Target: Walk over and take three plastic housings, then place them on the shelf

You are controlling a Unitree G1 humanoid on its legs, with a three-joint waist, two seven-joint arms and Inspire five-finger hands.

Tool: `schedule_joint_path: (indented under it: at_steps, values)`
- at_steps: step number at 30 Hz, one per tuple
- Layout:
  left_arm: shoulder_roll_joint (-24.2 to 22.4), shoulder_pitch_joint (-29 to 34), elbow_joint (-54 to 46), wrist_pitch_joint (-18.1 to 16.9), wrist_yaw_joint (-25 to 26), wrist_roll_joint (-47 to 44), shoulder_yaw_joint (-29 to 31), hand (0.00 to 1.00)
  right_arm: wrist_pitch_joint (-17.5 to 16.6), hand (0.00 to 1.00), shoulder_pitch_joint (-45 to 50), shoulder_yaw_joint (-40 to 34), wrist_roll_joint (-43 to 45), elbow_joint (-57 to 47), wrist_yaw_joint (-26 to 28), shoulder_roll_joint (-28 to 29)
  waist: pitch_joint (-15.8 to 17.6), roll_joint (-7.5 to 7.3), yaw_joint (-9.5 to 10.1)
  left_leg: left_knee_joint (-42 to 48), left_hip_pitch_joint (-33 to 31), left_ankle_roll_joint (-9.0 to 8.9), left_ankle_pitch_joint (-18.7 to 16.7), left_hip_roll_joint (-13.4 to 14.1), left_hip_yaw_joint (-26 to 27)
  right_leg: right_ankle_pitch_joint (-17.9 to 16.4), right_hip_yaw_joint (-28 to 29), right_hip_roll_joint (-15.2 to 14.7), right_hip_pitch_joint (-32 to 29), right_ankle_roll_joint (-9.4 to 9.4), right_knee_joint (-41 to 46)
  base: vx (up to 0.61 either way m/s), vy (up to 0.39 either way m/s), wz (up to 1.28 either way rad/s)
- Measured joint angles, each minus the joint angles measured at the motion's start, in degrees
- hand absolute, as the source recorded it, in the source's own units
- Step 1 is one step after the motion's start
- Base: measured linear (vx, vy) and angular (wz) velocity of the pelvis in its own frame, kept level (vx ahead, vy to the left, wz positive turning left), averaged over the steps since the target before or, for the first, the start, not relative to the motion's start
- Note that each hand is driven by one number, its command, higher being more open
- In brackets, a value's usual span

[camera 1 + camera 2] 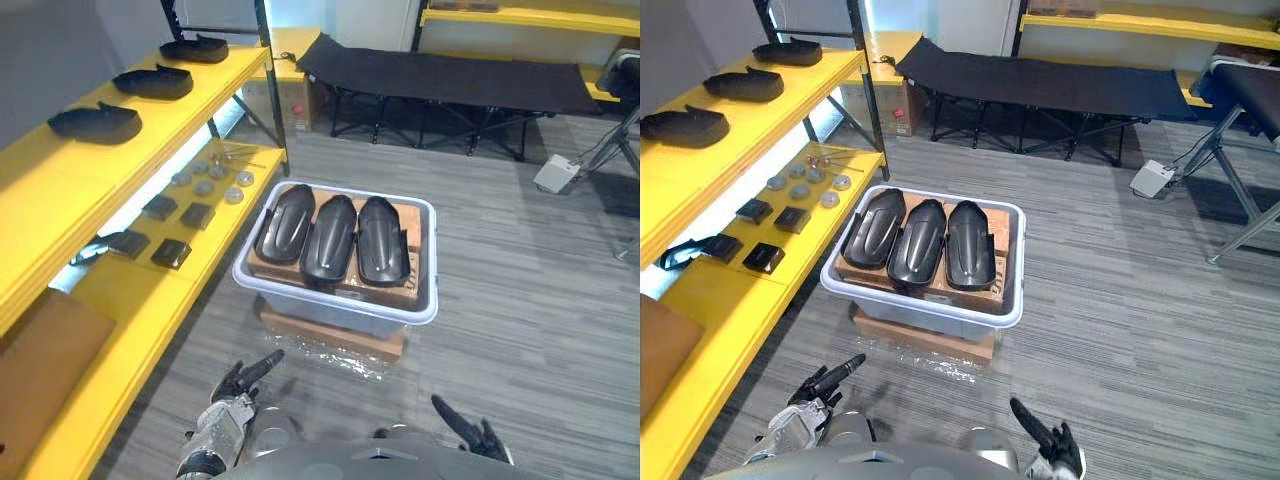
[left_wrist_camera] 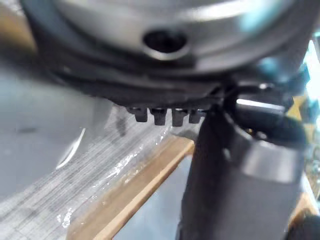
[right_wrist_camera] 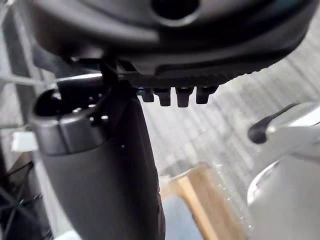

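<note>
Lying abreast in the grey tub (image 1: 330, 312) are three black housings (image 1: 330, 238); left robot hand (image 1: 240, 382) and right robot hand (image 1: 470, 432) spread.

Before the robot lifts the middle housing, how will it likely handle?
Probably stiff: the middle housing holds a moulded domed shape. Its glossy surface looks slippery. Being long and narrow, it may tip if gripped at one end.

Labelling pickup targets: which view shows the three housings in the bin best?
Left eye view: all three housings lie side by side in the white bin, unobstructed. Right eye view matches it. Wrist views face the cardboard beneath.
</note>
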Motion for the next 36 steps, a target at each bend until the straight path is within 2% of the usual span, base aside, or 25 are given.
schedule_joint_path:
  at_steps: [1, 2, 4, 7, 11, 15, 17, 20, 23, 26, 27, 29, 31, 32, 34, 36]
  values:
    - [0.0, 0.2, 0.1, 0.1, 0.1, 1.1, -0.6, 1.0, -0.2, 1.0, 0.9, 2.8, -1.4, -4.7, -0.6, -0.7, -0.1, 0.35, 0.03, -3.1, 0.3, 0.91, 6.5, -0.8, -0.9, -0.7, 1.1, 0.5, 0.2, 0.94, 0.2, 0.21, 0.161, -0.45]
    - [0.1, 0.2, 0.0, 0.0, 0.1, 1.3, -1.1, 1.0, -0.3, 1.0, 0.8, 4.2, -2.0, -6.2, -0.9, -0.7, 0.0, -0.61, 0.1, -3.3, 0.9, 1.68, 7.1, -1.4, -0.7, -1.0, 2.0, 0.0, 0.3, 1.38, 0.3, 0.2, 0.143, -0.37]
    - [3.1, -0.1, 0.0, 1.0, 0.2, 2.5, -4.9, 1.0, -1.1, 1.0, 1.9, 8.2, -4.3, -14.4, -1.4, -0.5, -0.6, -4.16, -1.19, -8.8, 2.2, 2.79, 8.2, -5.1, 1.1, -1.7, 2.5, -3.3, -1.3, 2.92, 0.4, 0.18, 0.106, -0.1]
    - [5.5, -0.5, -0.1, 2.9, 1.4, 3.0, -7.5, 1.0, -1.2, 1.0, 4.5, 8.5, -6.5, -25.7, -2.0, -0.8, -1.0, -6.72, -1.79, -15.6, 3.1, 4.45, 10.9, -9.4, 1.9, -0.9, 2.4, -6.2, -2.6, 4.58, -0.4, 0.17, 0.109, 0.09]
    - [6.6, 1.0, 0.3, 5.5, 3.4, 0.4, -8.7, 1.0, -0.5, 1.0, 7.9, 8.3, -8.4, -35.8, 0.7, -2.0, -0.6, -5.95, -3.02, -19.7, 6.3, 4.99, 11.6, -11.4, 2.0, -0.5, 1.9, -7.5, -1.4, 5.13, -0.5, 0.16, 0.08, 0.05]
    - [8.1, 3.6, 2.8, 5.3, 3.3, -1.4, -8.3, 1.0, 1.7, 1.0, 11.8, 8.2, -8.0, -46.2, 3.1, -2.0, -0.6, -5.87, -3.82, -20.8, 6.9, 4.95, 11.6, -11.2, 2.1, -0.4, 1.8, -7.1, -1.5, 5.1, 0.1, 0.1, -0.009, 0.01]
    - [8.4, 4.2, 3.4, 4.9, 2.6, -1.4, -8.2, 1.0, 3.0, 1.0, 12.1, 7.9, -7.0, -49.8, 3.3, -2.5, -0.6, -5.9, -4.56, -21.1, 7.7, 4.84, 11.7, -10.7, 2.2, -0.4, 1.9, -6.9, -1.5, 5.1, 0.6, 0.02, -0.03, -0.08]
    - [8.5, 4.4, 4.0, 3.4, 1.7, 0.4, -8.3, 1.0, 5.5, 1.0, 11.3, 6.7, -5.9, -52.0, 3.3, -5.1, -0.6, -6.06, -4.54, -21.7, 9.4, 4.67, 11.6, -10.6, 3.7, -0.4, 2.4, -6.9, -1.3, 5.1, 1.3, -0.04, -0.005, -0.25]
    - [8.5, 4.5, 4.1, 2.0, 0.6, 2.9, -8.5, 1.0, 8.7, 1.0, 8.3, 3.9, -4.8, -50.1, 2.1, -7.2, -0.5, -6.16, -4.8, -23.1, 10.1, 4.51, 12.3, -11.0, 4.2, -0.4, 2.4, -7.1, -1.4, 5.1, 1.4, -0.09, 0.012, -0.13]
    - [8.6, 4.4, 2.8, 1.2, 0.2, 3.7, -9.8, 1.0, 11.4, 1.0, 0.2, 0.4, -4.6, -40.0, -1.0, -11.1, 0.5, -6.24, -4.8, -23.8, 8.8, 4.46, 13.3, -11.6, 3.7, -0.7, 2.0, -7.4, -2.0, 5.0, 0.7, -0.16, 0.02, 0.07]
    - [8.8, 4.2, 1.7, 1.2, 0.2, 3.7, -10.9, 1.0, 12.2, 1.0, -3.7, -0.4, -4.6, -35.5, -2.8, -13.1, 0.9, -5.93, -4.71, -22.1, 6.1, 4.67, 13.3, -11.6, 2.9, -1.1, 1.1, -7.7, -3.6, 5.23, 0.5, -0.22, 0.0, 0.34]
    - [7.9, 3.1, -0.2, 1.2, -0.2, 3.6, -11.5, 1.0, 12.8, 1.0, -9.2, -1.4, -4.5, -31.7, -5.2, -16.7, 4.0, -4.73, -4.6, -19.3, 2.1, 5.13, 13.4, -11.0, 0.9, -1.2, -0.2, -7.4, -5.9, 4.9, 1.5, -0.23, 0.008, 0.47]
    - [7.8, 0.9, -2.0, 1.3, -0.8, 3.6, -13.1, 1.0, 13.4, 1.0, -17.3, -1.9, -3.6, -28.4, -8.4, -21.2, 8.5, -2.59, -4.35, -15.3, -3.2, 5.53, 13.7, -9.9, -1.6, -0.5, -1.8, -6.7, -8.8, 4.7, 3.0, -0.23, 0.024, 0.45]
    - [7.8, 0.5, -2.4, 1.4, -0.9, 3.6, -13.4, 1.0, 13.6, 1.0, -19.5, -2.0, -3.3, -27.8, -9.0, -22.1, 9.3, -2.14, -4.12, -14.5, -4.4, 5.68, 13.8, -9.6, -1.9, -0.3, -2.0, -6.4, -9.6, 4.72, 3.2, -0.2, 0.019, 0.3]
    - [8.0, -1.2, -3.5, 1.5, -1.1, 3.5, -13.4, 1.0, 14.1, 1.0, -24.9, -2.2, -2.8, -25.6, -10.5, -24.3, 12.0, -1.55, -2.92, -13.1, -6.2, 5.92, 14.1, -9.0, -2.7, 0.5, -2.4, -5.8, -10.6, 4.72, 3.8, -0.13, 0.009, 0.14]
    - [8.3, -2.6, -5.0, 1.5, -1.1, 3.5, -13.4, 1.0, 14.2, 1.0, -29.0, -2.1, -2.8, -23.8, -11.6, -26.3, 13.8, -2.04, -1.37, -12.4, -8.2, 6.1, 14.6, -8.8, -3.5, 0.5, -2.8, -5.7, -12.3, 4.55, 4.7, -0.09, 0.0, 0.12]
